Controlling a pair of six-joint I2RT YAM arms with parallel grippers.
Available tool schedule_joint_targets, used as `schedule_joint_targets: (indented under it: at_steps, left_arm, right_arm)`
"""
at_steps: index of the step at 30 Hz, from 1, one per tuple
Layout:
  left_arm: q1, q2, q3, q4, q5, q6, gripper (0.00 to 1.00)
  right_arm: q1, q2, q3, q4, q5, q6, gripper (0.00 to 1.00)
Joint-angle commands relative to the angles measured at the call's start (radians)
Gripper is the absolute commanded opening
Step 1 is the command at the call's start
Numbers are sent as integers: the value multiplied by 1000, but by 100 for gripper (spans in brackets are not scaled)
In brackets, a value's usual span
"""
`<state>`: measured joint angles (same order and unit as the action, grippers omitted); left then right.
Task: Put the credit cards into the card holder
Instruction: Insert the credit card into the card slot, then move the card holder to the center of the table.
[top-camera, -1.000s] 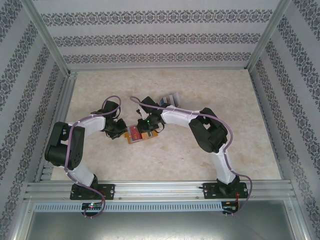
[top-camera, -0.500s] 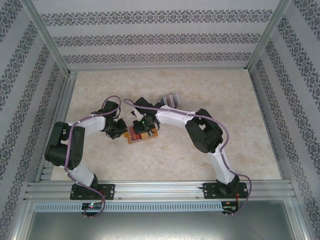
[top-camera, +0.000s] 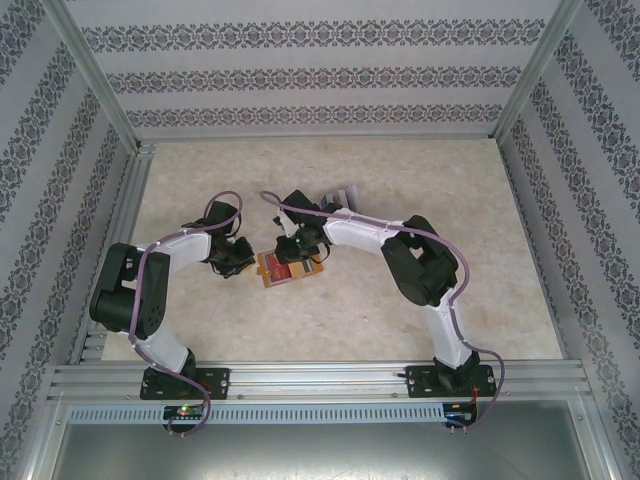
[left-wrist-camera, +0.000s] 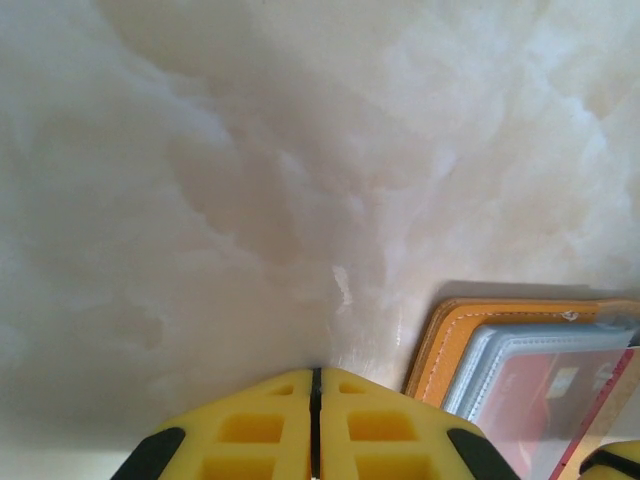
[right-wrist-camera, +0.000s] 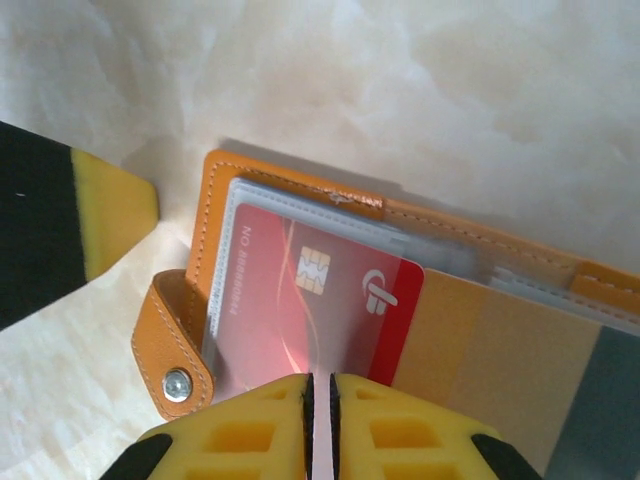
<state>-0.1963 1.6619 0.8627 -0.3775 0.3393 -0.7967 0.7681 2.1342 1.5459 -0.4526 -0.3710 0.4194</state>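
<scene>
one red card (right-wrist-camera: 300, 320) lies partly tucked under the clear pocket of the open card holder (right-wrist-camera: 212, 215), flat on the marbled table (right-wrist-camera: 480, 90) between the two arms. the right gripper (right-wrist-camera: 320, 388) is open to a thin slit over the card's near edge; whether it pinches the card i cannot tell. the left gripper (left-wrist-camera: 315, 378) is clenched on nothing, just beside the holder's corner. other credit cards (top-camera: 343, 194) lie beyond the right wrist

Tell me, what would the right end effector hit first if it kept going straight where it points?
Most likely the red card, partly tucked into the open card holder just ahead of the right end effector; depth is unclear.
</scene>
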Motion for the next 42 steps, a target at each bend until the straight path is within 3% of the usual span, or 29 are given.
schedule_joint_targets:
  at_steps: [1,21,28,34,42]
  left_arm:
    - [-48,70,-7,109,80,5,9]
    - [-48,73,-6,113,80,7,9]
    - [-49,61,10,113,97,7,9]
    - [-56,0,2,173,157,19,31]
    - [-154,-66,43,100,109,165,38]
  right_arm:
    - [-1,-46,-10,5,9,6,16]
    - [-22,-31,-40,-76,151,-16,16]
    - [-27,-44,-53,-56,137,1,17]
    - [-33,-39,-70,-36,127,30,17]
    - [-56,-69,-136,68,42,95,17]
